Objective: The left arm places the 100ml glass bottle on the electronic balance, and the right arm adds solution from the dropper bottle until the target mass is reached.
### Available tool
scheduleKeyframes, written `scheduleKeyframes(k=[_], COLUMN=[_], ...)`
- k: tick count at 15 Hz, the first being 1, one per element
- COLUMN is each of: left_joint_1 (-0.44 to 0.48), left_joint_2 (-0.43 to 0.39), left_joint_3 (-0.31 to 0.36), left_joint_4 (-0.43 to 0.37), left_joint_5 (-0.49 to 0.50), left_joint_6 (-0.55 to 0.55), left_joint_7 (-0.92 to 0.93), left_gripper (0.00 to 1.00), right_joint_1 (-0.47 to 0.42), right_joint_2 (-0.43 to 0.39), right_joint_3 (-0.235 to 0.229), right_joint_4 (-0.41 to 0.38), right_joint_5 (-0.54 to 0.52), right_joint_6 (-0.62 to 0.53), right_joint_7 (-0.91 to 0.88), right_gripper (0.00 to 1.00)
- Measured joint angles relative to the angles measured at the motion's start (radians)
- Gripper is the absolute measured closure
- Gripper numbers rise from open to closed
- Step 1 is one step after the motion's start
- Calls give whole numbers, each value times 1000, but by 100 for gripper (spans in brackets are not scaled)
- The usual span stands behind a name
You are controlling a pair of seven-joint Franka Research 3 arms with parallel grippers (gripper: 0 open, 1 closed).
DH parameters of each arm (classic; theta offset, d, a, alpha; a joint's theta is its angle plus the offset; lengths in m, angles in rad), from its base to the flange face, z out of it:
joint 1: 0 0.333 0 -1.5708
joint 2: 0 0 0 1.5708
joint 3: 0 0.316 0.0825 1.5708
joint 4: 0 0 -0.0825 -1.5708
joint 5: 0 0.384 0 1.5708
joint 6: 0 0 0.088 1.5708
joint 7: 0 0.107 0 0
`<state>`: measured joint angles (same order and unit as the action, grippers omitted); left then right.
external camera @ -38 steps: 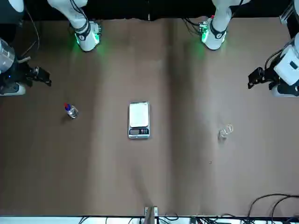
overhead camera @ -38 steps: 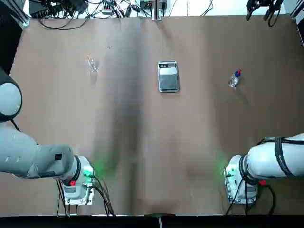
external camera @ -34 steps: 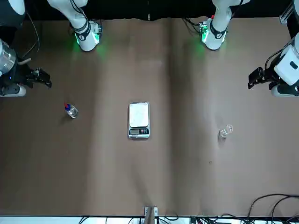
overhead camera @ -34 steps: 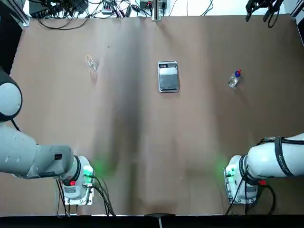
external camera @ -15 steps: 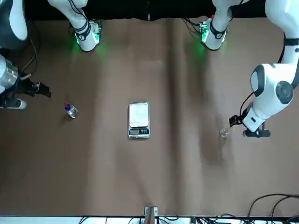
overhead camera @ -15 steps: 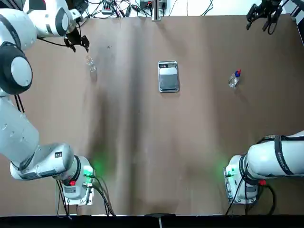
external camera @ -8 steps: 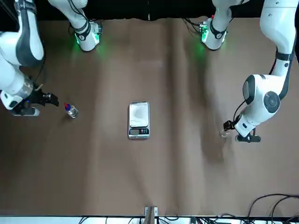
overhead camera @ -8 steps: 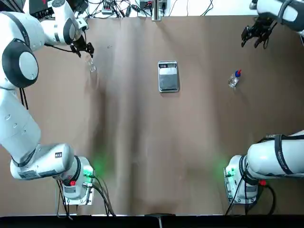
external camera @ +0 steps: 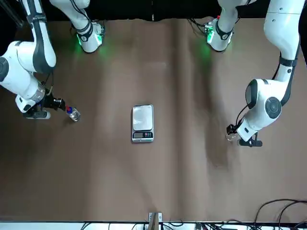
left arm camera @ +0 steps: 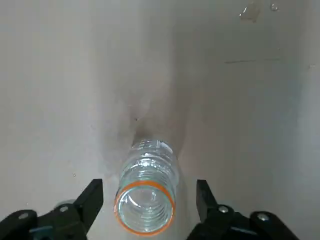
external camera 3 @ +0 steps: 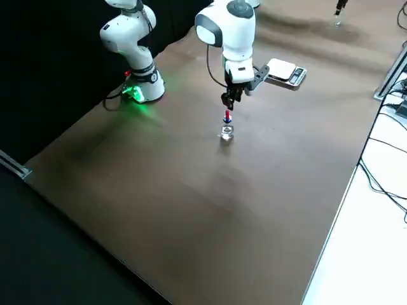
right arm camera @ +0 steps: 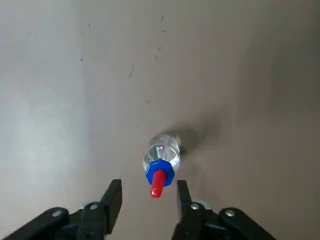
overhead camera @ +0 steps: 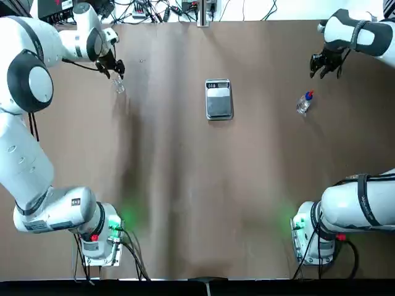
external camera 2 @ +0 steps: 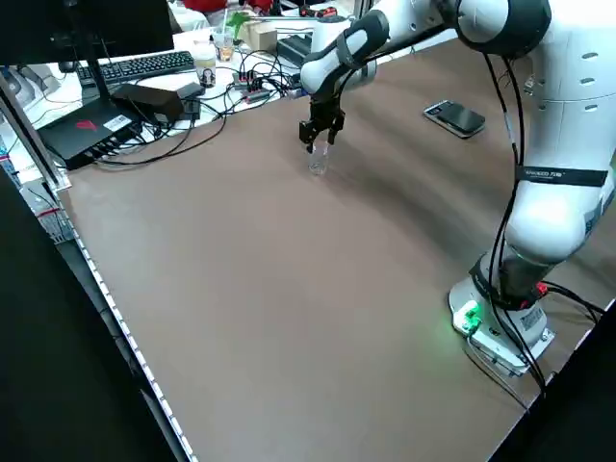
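The left wrist view shows what the top view half hides: the left gripper (left arm camera: 150,202) has its jaws wide apart, holding nothing, with the glass bottle (left arm camera: 146,192) in line with the space between them. From overhead, the same gripper covers part of the bottle. The right wrist view shows the right gripper (right arm camera: 149,202) likewise wide open and holding nothing, near the dropper bottle (right arm camera: 161,160), while the front view has its fingertips right beside the red top. The glass bottle stands upright on the table (overhead camera: 203,185), its long axis vertical and its orange-rimmed mouth upward, on the robot's left side. The dropper bottle also stands upright on the right side, its red top pointing up above the blue collar. Between the two bottles, well apart from both, the scale (overhead camera: 219,102) lies flat, its display at the end away from the arm bases. Cables (external camera 2: 231,96) lie beyond the table's far edge.
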<state>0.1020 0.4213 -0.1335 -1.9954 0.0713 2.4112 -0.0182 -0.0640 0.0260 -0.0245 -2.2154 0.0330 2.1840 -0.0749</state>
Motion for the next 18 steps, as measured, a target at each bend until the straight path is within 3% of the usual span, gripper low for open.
scheduleKeyframes(k=[1, 3, 7, 9, 10, 12, 18], left_joint_1=[0, 1, 1, 1, 1, 1, 1], left_joint_2=[1, 1, 1, 1, 1, 1, -6], left_joint_3=[0, 0, 0, 0, 0, 0, -1], left_joint_4=[-2, -4, -5, -5, -5, -5, 8], left_joint_5=[0, 0, 0, 0, 0, 0, 0], left_joint_6=[0, 0, 0, 0, 0, 0, -1], left_joint_7=[-2, -3, -9, -10, -10, -13, -42], left_gripper=[17, 30, 39, 49, 49, 49, 49], right_joint_1=[0, -1, -1, -1, -2, -2, -6], right_joint_2=[5, 15, 28, 35, 37, 41, 54], right_joint_3=[0, 0, 0, 0, 0, -1, -3], right_joint_4=[-6, -21, -57, -59, -59, -60, -60], right_joint_5=[0, -1, -2, -2, -2, -3, -3], right_joint_6=[4, 16, 41, 42, 42, 43, 51], right_joint_7=[-1, -4, -10, -12, -12, -12, -13], right_gripper=[48, 51, 52, 53, 53, 63, 67])
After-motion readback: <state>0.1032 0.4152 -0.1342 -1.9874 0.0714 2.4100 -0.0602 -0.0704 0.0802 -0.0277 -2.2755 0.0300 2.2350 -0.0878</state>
